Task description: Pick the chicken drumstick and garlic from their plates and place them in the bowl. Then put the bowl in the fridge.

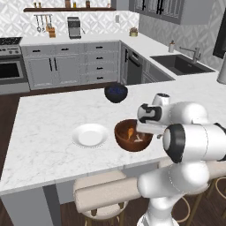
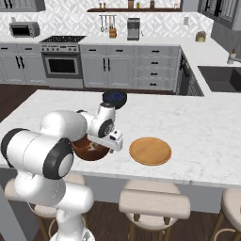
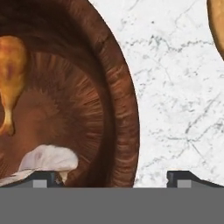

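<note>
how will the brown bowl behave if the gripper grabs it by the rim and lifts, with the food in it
The bowl looks like thick rigid wood, so it probably won't flex. A one-sided rim grip may let it tilt, being deep and wide. The drumstick and garlic lie loose inside and would likely slide or roll if it tips. The gripper fingertips straddle the rim.

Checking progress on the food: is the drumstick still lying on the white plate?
No, the drumstick lies inside the brown bowl beside the garlic, and the white plate is bare.
</note>
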